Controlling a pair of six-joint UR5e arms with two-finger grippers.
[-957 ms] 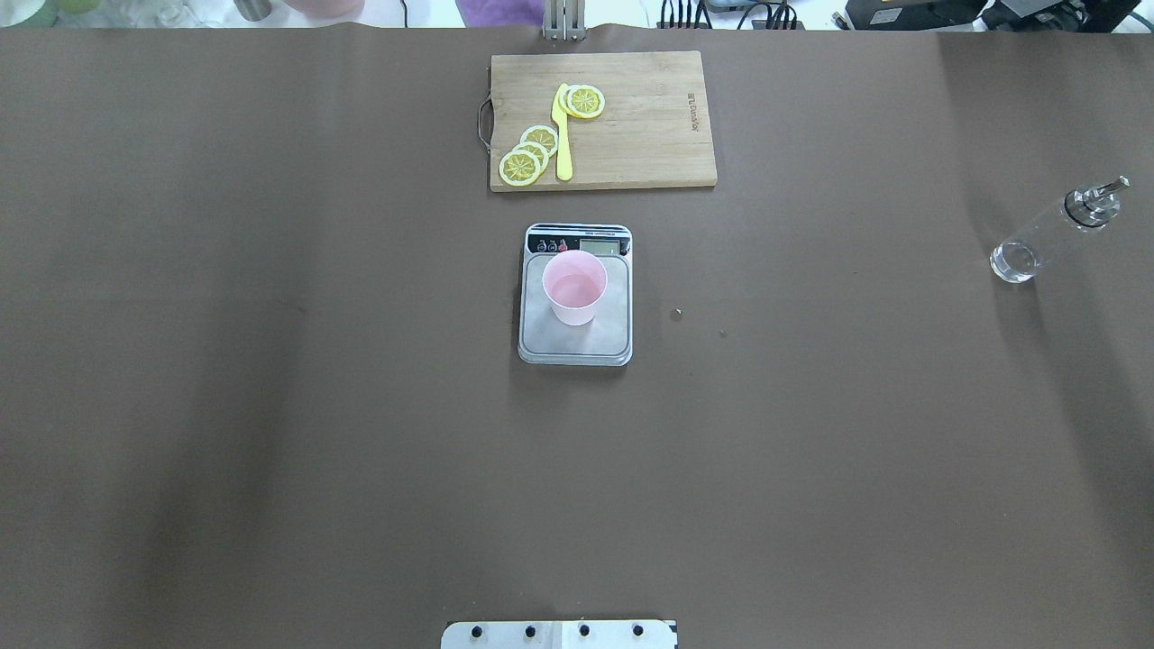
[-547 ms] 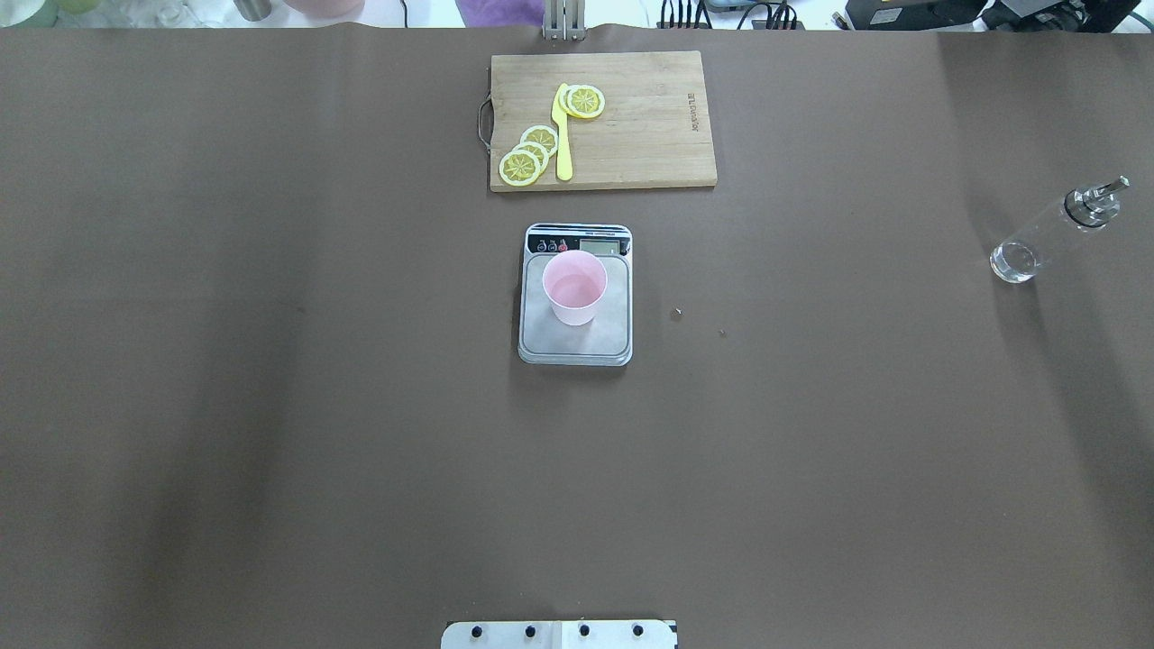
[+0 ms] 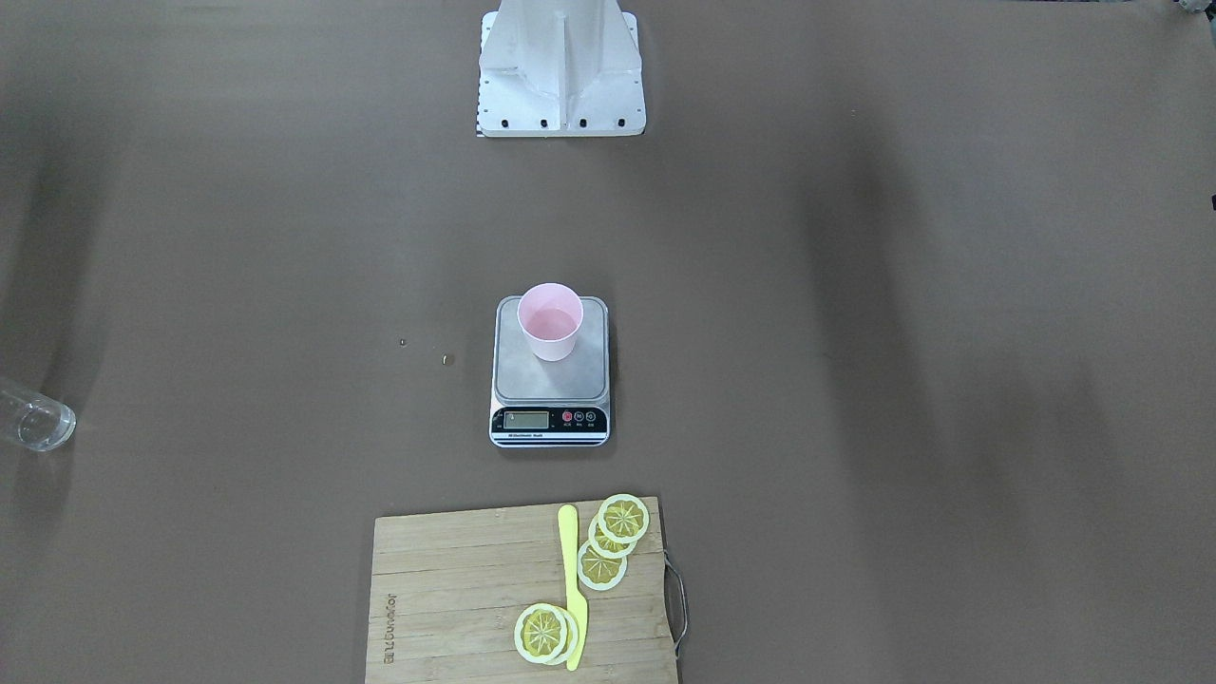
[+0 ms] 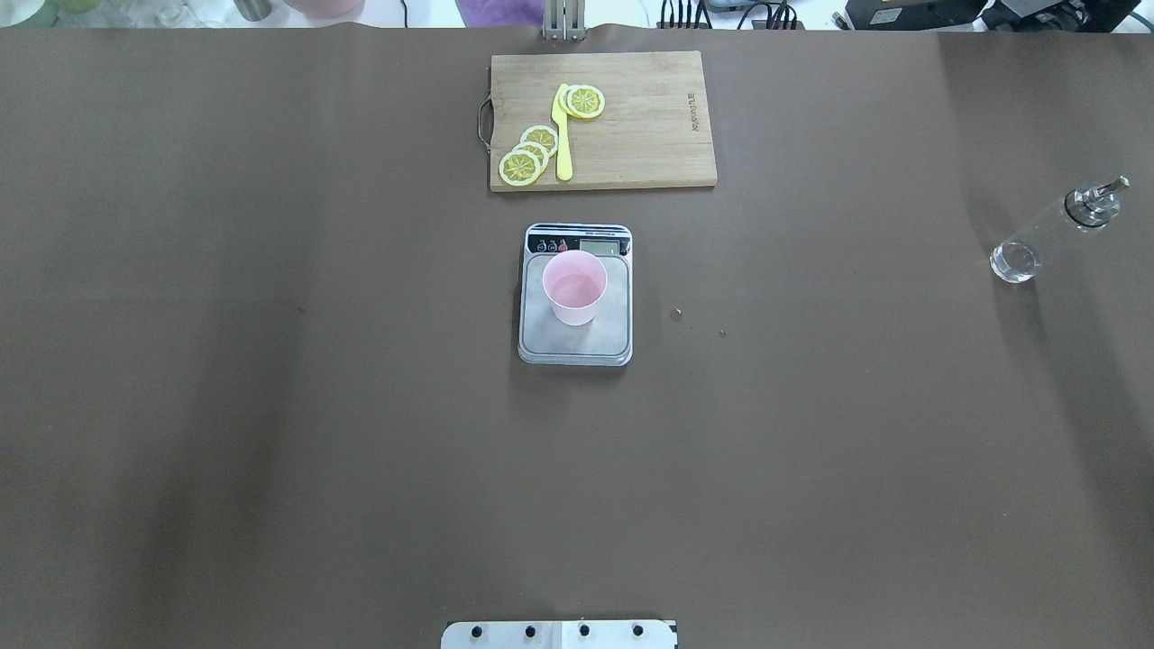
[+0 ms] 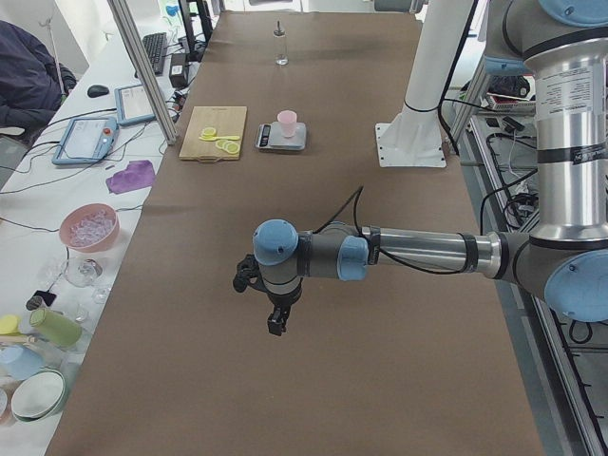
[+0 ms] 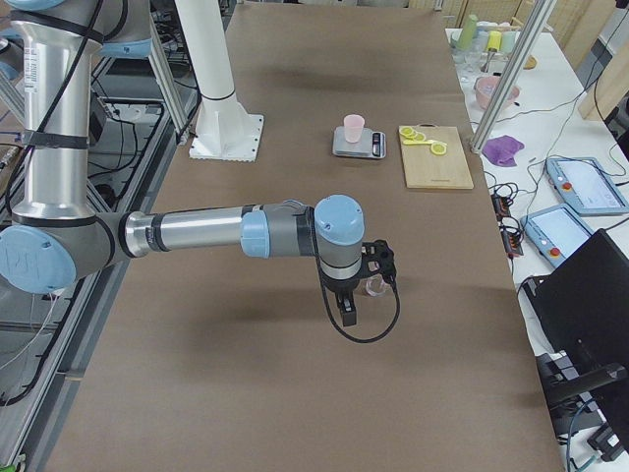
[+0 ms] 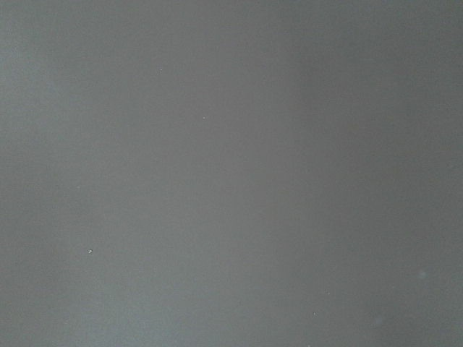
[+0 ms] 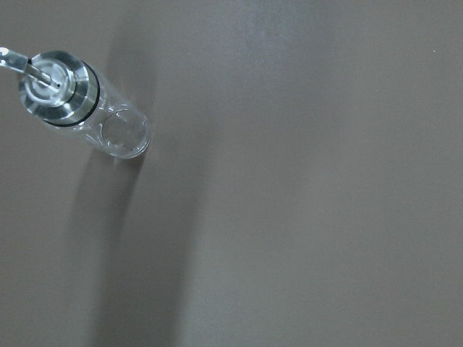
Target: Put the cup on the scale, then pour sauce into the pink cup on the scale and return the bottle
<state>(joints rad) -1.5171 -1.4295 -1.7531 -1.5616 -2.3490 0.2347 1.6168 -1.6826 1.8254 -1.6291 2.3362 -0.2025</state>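
Observation:
The pale pink cup (image 4: 574, 287) stands upright on the silver-grey scale (image 4: 577, 344) at the table's middle; it also shows in the front view (image 3: 550, 321). The clear bottle (image 4: 1050, 230) with its silver spout stands upright on the table far to the right, free of any grip, and shows from above in the right wrist view (image 8: 87, 108). My right gripper (image 6: 349, 310) hangs above the table beside the bottle. My left gripper (image 5: 275, 318) hangs over bare table far to the left. Both show only in side views, so I cannot tell whether they are open.
A bamboo cutting board (image 4: 649, 135) with lemon slices (image 4: 527, 155) and a yellow knife (image 4: 563, 135) lies beyond the scale. Two small specks (image 4: 677, 313) lie right of the scale. The robot's base plate (image 4: 559, 634) is at the near edge.

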